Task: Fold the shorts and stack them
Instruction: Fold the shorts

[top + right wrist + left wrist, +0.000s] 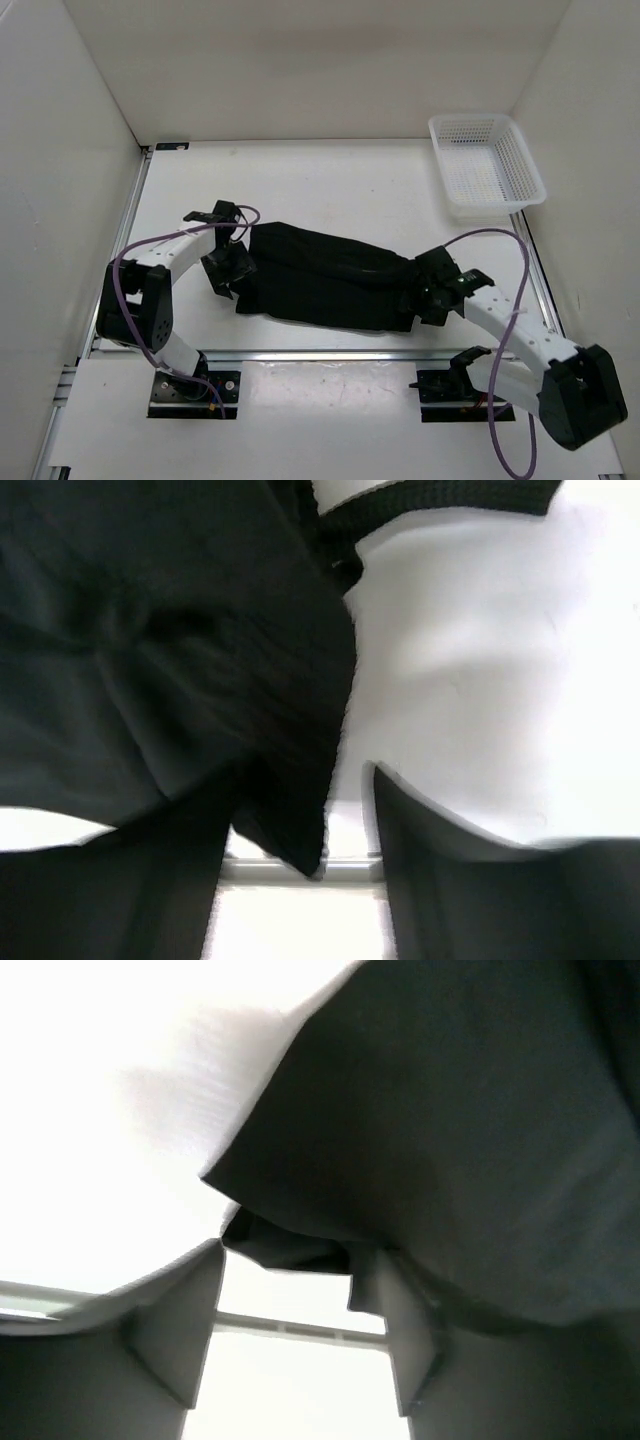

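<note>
The fingertips of both arms are lost against the black cloth in the overhead view, so we rely on the wrist cameras. The left gripper stands released: its two grey, wedge-shaped fingers are apart, with bright table showing in the gap and a folded corner of the shorts drooping just above them. The cloth drapes over the finger on the right of that view, and we cannot tell whether it merely rests there. The right gripper is also unclenched, its fingers spread. A pointed flap of fabric hangs down into the gap, and one finger merges so darkly with the cloth that its edge is hard to trace.

The shorts lie across the middle of the table as a long, rumpled band stretched between the two grippers, slanting slightly toward the near right. They are matt, soft and creased, with shallow folds running lengthwise; seams and legs cannot be picked out. At the top of the right wrist view a black ribbed strip is cut off by the frame, and we cannot say whether it is a waistband or a cord.

A white plastic mesh basket, rectangular with flared walls, sits at the far right corner, well apart from the shorts. Thin purple cables loop over both arms.
</note>
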You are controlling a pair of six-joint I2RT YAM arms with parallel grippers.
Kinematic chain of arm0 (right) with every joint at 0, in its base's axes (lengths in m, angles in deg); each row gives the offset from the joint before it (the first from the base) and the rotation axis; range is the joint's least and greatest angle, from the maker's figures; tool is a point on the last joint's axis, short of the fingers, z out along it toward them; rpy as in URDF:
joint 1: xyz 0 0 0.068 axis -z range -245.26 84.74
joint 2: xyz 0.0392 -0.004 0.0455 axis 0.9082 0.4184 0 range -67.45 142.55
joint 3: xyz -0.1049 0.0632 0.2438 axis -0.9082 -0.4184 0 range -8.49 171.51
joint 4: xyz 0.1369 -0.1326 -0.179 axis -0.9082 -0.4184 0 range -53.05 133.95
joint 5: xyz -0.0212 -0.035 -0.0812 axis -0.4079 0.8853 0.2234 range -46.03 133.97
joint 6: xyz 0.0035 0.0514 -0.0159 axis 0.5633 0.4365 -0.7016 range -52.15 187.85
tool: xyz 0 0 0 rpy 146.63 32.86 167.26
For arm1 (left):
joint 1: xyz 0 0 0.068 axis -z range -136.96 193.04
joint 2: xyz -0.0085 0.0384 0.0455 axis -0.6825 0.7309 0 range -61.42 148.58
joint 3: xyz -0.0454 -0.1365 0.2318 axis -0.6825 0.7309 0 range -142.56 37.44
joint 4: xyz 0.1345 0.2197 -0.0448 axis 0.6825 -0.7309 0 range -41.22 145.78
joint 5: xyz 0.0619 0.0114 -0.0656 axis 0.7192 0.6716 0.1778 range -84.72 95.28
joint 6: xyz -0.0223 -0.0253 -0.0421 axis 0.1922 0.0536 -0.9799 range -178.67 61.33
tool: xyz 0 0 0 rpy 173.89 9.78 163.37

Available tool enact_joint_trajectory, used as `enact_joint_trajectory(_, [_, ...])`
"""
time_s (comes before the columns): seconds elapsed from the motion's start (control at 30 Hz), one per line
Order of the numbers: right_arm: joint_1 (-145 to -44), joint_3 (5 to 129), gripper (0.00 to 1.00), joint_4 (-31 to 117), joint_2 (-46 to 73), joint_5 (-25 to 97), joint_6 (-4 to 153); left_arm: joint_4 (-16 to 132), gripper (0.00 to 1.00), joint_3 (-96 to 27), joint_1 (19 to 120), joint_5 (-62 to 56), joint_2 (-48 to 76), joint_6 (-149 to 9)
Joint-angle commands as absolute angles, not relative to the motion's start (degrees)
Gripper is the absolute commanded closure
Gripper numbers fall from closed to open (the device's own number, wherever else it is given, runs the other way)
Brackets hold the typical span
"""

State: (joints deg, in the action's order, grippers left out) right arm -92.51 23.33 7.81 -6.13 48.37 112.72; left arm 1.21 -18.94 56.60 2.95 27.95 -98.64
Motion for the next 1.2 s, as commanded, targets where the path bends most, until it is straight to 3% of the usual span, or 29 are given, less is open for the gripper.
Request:
enact_joint_trajectory(0.0, [-93.65,24.64,0.30,2.22,-12.58,50.82,114.79,-0.20,0.23,-20.91,57.54,2.38,25.34,-97.53])
enact_joint_trajectory(0.07, [-93.65,28.66,0.21,-0.34,-14.09,53.27,113.82,-2.66,0.07,-23.63,57.54,5.62,23.85,-97.52])
enact_joint_trajectory(0.13, [-94.18,31.93,0.21,-3.49,-14.10,54.94,112.33,-6.43,0.01,-28.89,57.54,7.90,23.31,-97.52])
enact_joint_trajectory(0.23, [-94.18,37.29,0.21,-4.04,-12.43,56.18,110.40,-7.77,0.04,-34.87,57.54,10.90,22.61,-96.99])
enact_joint_trajectory(0.3, [-94.18,39.84,0.26,-3.26,-9.20,55.40,110.39,-7.77,0.16,-37.00,57.54,10.91,24.44,-96.38])
enact_joint_trajectory(0.37, [-94.18,40.64,0.28,-1.15,-6.81,53.55,110.39,-6.63,0.22,-39.37,57.54,10.30,26.73,-95.59])
enact_joint_trajectory(0.67, [-90.94,43.27,0.31,5.97,3.56,49.86,111.45,-3.64,0.09,-46.23,57.54,6.16,43.07,-91.46])
enact_joint_trajectory(0.8, [-87.16,43.81,0.35,7.38,10.40,50.38,109.61,-3.11,0.10,-48.86,57.54,6.86,48.18,-90.93])
enact_joint_trajectory(0.9, [-85.22,44.42,0.49,9.23,13.58,51.78,108.81,-3.11,0.20,-51.50,57.54,6.86,51.17,-90.93])
enact_joint_trajectory(0.93, [-85.22,45.64,0.67,9.23,14.20,51.79,108.29,-3.11,0.36,-51.51,57.54,6.86,51.78,-90.93])
enact_joint_trajectory(1.03, [-84.69,47.41,0.93,9.23,15.43,52.40,107.58,-3.11,0.69,-53.00,57.54,6.86,51.79,-90.93])
enact_joint_trajectory(1.07, [-84.69,47.93,1.00,9.23,15.43,52.40,106.97,-3.11,0.90,-53.61,57.54,6.86,52.31,-90.93])
enact_joint_trajectory(1.17, [-84.69,49.25,1.00,9.23,15.43,52.40,106.97,-3.64,0.90,-54.32,57.54,6.86,52.31,-90.93])
